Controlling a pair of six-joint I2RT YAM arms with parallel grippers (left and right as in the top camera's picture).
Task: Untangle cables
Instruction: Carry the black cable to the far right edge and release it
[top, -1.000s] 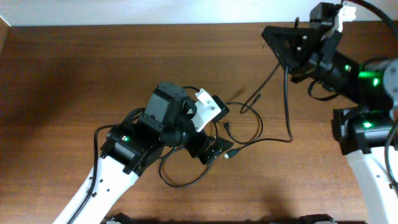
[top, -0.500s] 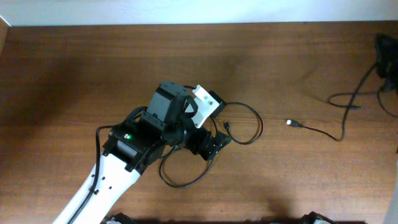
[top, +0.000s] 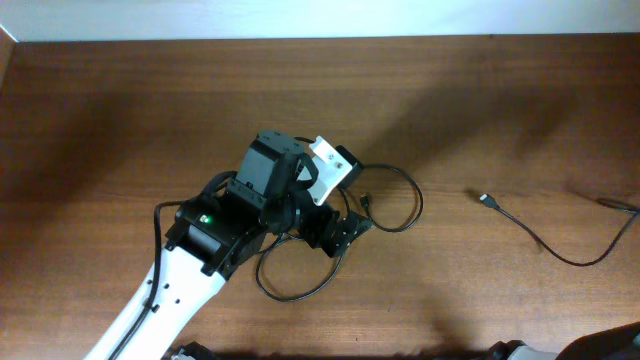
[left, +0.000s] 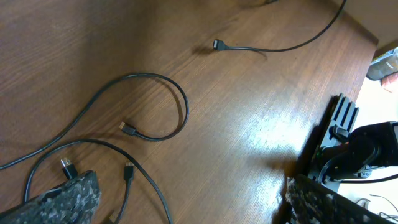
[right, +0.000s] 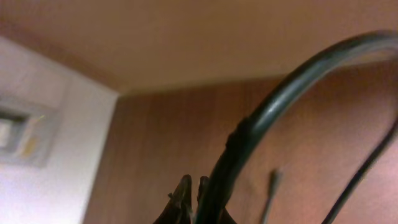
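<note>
- The wooden table (top: 120, 120) carries everything; your left arm (top: 215, 235) reaches over its middle.
- The looped cables (top: 419, 205) lie directly under and just beyond the left gripper (top: 338, 230). Its jaws stand spread wide and hold nothing.
- One separated cable (top: 540, 243) lies well apart from that gripper. It runs off toward the right gripper (right: 193, 190), which is pressed together and appears to pinch it.
- As I judge it, one cord is already free of the tangle. Next you should lower the left gripper onto a crossing strand near the small plug (left: 127, 129), close on it, and draw it clear.

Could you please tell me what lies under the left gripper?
Looped black cables with small plug ends on the wooden table. From overhead, the left gripper hides part of them.
</note>
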